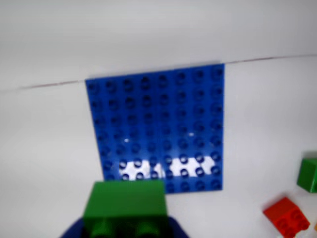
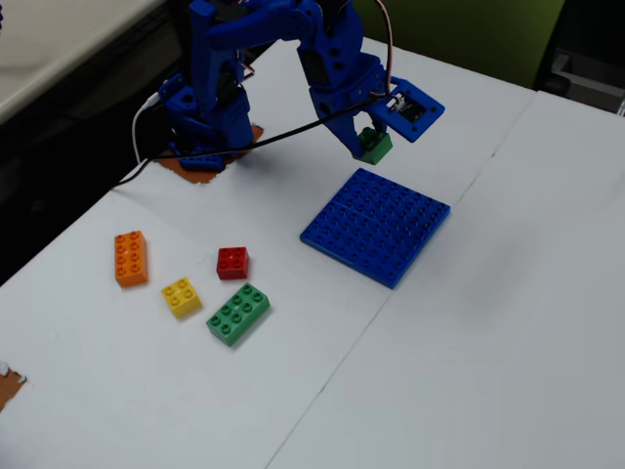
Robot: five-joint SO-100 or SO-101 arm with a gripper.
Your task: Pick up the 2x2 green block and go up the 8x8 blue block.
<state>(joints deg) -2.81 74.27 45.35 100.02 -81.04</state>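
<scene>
Green 2x2 block (image 2: pixel 374 146) is hanging clear of the desk (image 2: pixel 508 322), just beside the 8x8 blue block (image 2: pixel 376 225)'s near edge; fingers (image 2: pixel 366 143) are pinching its flat sides. Judged light, rigid, slick plastic.

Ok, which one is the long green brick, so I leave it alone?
In the fixed view, look left of the big blue plate to the loose bricks. The long green brick is nearest the camera, right of the yellow brick: the only green eight-stud piece lying there.
</scene>
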